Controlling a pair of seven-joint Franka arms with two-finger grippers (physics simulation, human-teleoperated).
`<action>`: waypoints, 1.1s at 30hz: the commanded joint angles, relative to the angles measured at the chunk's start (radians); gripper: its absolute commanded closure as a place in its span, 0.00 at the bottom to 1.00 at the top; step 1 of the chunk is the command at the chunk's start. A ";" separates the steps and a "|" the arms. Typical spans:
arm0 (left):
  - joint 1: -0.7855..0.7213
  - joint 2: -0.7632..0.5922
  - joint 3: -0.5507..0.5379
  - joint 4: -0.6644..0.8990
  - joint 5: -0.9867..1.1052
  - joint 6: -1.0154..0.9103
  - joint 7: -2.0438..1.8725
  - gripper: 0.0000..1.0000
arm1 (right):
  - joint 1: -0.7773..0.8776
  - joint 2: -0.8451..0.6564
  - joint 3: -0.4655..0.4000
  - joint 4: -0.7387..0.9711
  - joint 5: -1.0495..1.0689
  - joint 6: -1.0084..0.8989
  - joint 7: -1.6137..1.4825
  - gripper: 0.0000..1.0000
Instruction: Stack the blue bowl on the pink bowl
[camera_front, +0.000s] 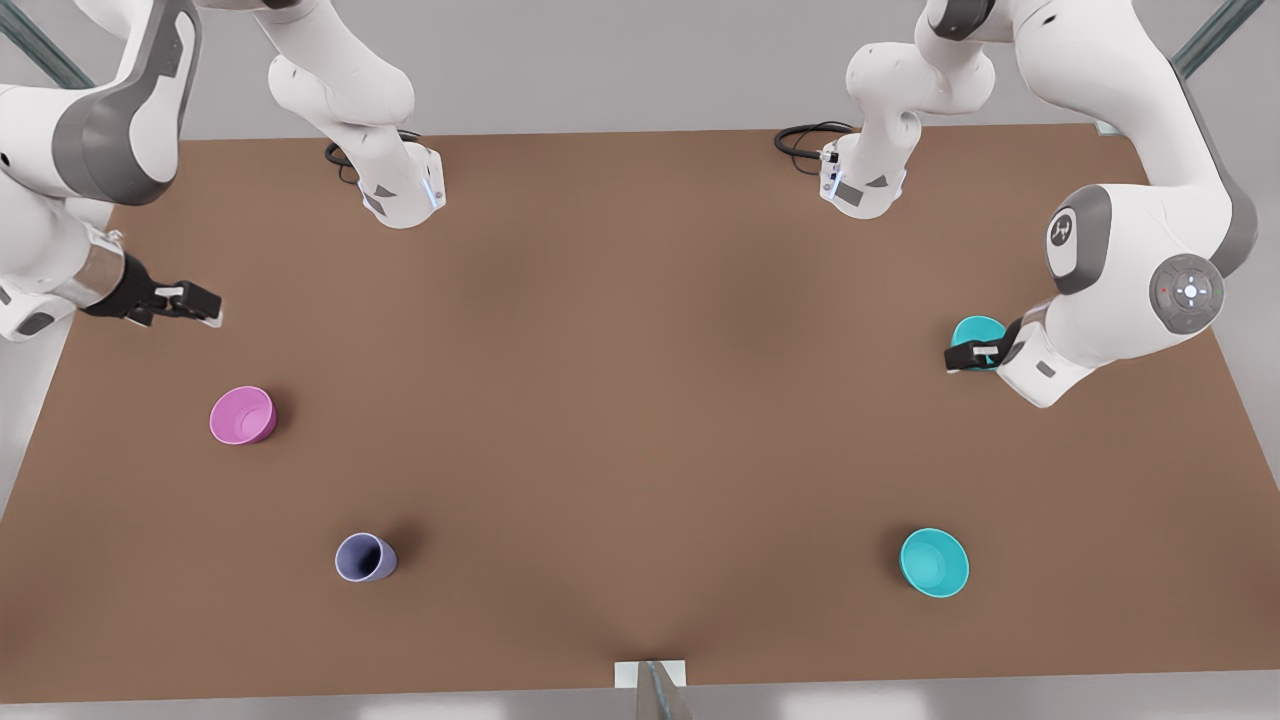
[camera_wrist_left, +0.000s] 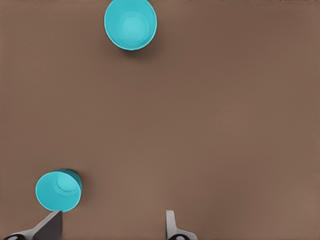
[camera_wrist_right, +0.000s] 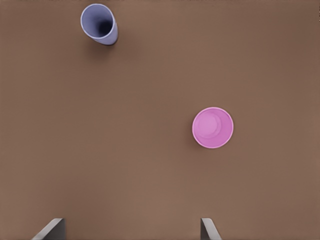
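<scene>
While blue bowl (camera_wrist_left: 58, 191) sits beside left jaws (camera_wrist_left: 112, 225), spread | right jaws (camera_wrist_right: 132, 229) spread, above pink bowl (camera_wrist_right: 212, 127)

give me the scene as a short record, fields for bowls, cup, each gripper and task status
blue bowls: two teal; one by the left gripper, one near the front edge
pink bowl: on the front view's left, alone
cup: lavender cup, upright
left gripper: open, at the teal bowl's rim, nothing gripped
right gripper: open, waiting above the table behind the pink bowl
task status: not stacked
</scene>
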 joint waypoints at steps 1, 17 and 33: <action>0.000 -0.003 0.001 0.001 0.000 0.016 -0.031 0.00 | 0.008 -0.001 0.001 0.002 0.001 0.021 -0.008 0.00; -0.001 0.011 0.018 0.008 -0.004 -0.107 -0.035 0.00 | -0.326 0.558 -0.004 -0.026 0.060 0.570 -0.555 0.00; -0.003 0.040 -0.001 0.129 0.007 -0.103 -0.026 0.00 | -0.433 0.449 -0.004 -0.376 0.226 0.794 -0.841 0.00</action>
